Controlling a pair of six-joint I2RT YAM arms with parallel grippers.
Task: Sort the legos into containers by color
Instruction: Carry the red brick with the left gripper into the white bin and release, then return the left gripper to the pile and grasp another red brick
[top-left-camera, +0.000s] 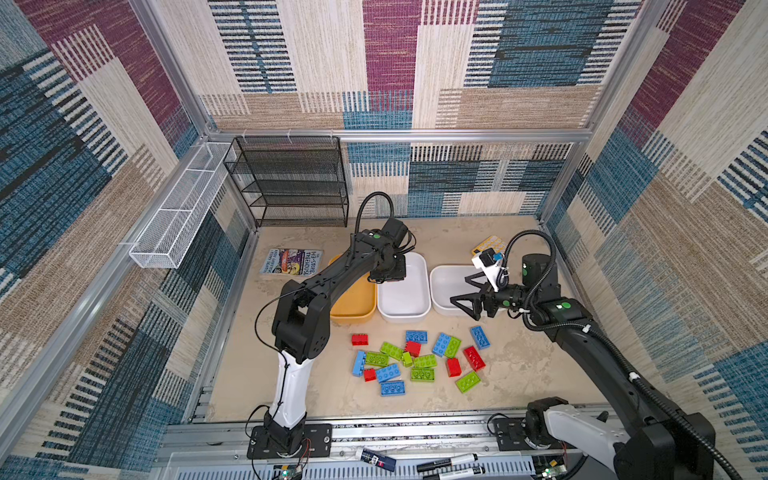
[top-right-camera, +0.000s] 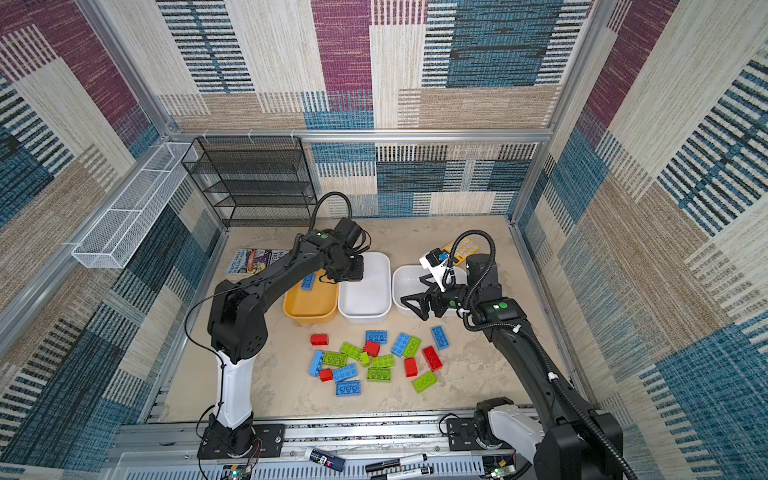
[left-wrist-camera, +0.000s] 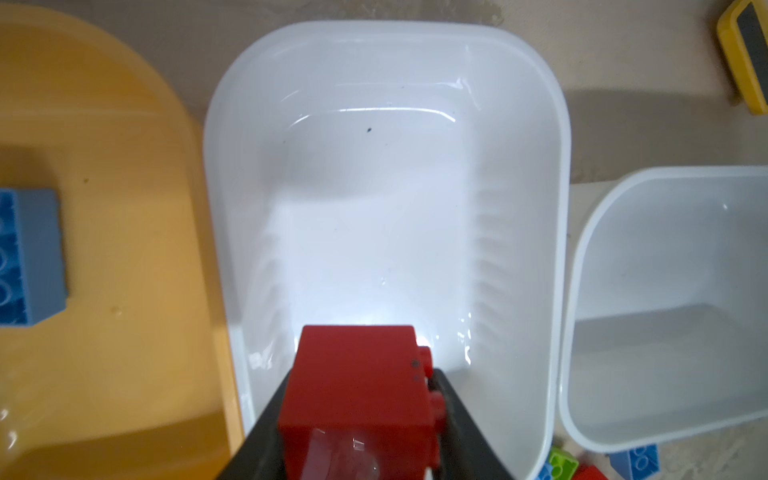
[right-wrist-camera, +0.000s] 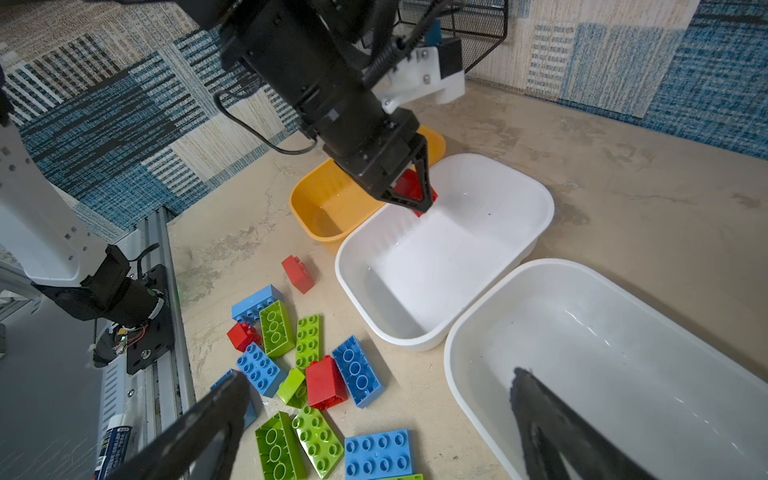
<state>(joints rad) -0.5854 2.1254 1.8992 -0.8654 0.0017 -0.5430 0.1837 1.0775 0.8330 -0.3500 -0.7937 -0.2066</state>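
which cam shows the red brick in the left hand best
The left wrist view: the red brick fills the foreground, pinched in the left hand over the middle white tub. The right wrist view shows only a sliver behind a finger. In both top views the hand hides it.

A beige, mottled bench (top-left-camera: 519, 374) is shown. Across its middle, a mustard tub (top-left-camera: 353, 319), a central white tub (top-left-camera: 405, 316) and an outer white tub (top-left-camera: 440, 286) are set side by side. Red, blue and green bricks (top-left-camera: 424, 360) are scattered loosely towards the front edge. A book (top-left-camera: 291, 262), a yellow calculator (top-left-camera: 490, 243) and a black mesh rack (top-left-camera: 291, 183) are placed rearward.
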